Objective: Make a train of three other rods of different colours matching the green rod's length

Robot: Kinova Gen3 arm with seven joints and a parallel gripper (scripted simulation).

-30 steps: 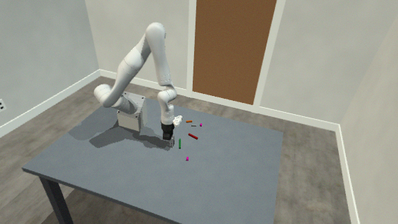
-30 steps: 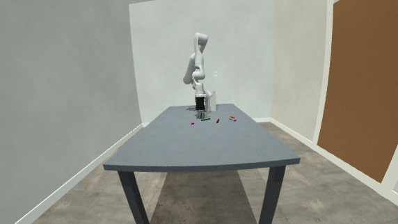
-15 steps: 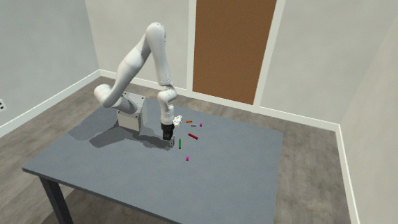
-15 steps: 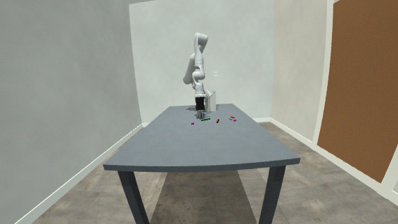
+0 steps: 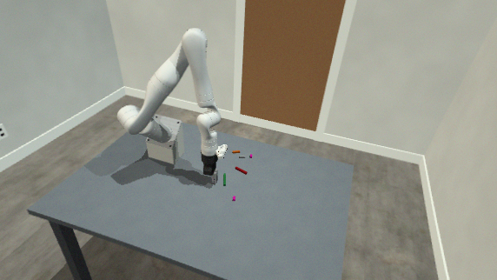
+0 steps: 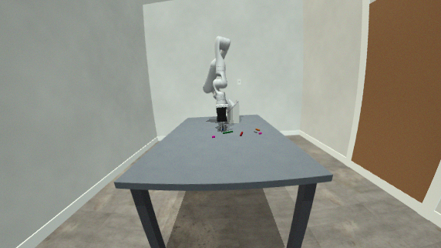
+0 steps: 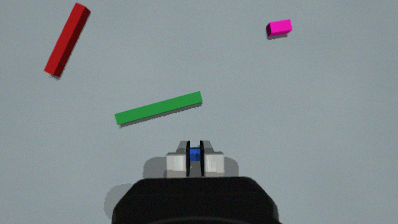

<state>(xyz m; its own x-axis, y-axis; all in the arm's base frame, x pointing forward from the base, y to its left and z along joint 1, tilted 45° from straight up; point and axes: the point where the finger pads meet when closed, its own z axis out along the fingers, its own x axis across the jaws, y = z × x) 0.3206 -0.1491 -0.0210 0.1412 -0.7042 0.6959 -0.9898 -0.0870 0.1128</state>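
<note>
My gripper (image 7: 195, 152) is shut on a small blue rod (image 7: 195, 155), low over the table just beside the green rod (image 7: 158, 107). In the top view the gripper (image 5: 214, 176) stands left of the green rod (image 5: 224, 179). A red rod (image 7: 67, 39) lies beyond the green rod, also seen in the top view (image 5: 241, 170). One magenta rod (image 7: 279, 27) (image 5: 234, 198) lies apart toward the table's middle. An orange rod (image 5: 235, 151), a grey rod (image 5: 241, 156) and a second magenta rod (image 5: 250, 156) lie in a loose row farther back.
The arm's grey base block (image 5: 164, 140) stands at the table's back left. The rods cluster near the arm in the exterior view (image 6: 231, 132). The table's edges are far from the rods.
</note>
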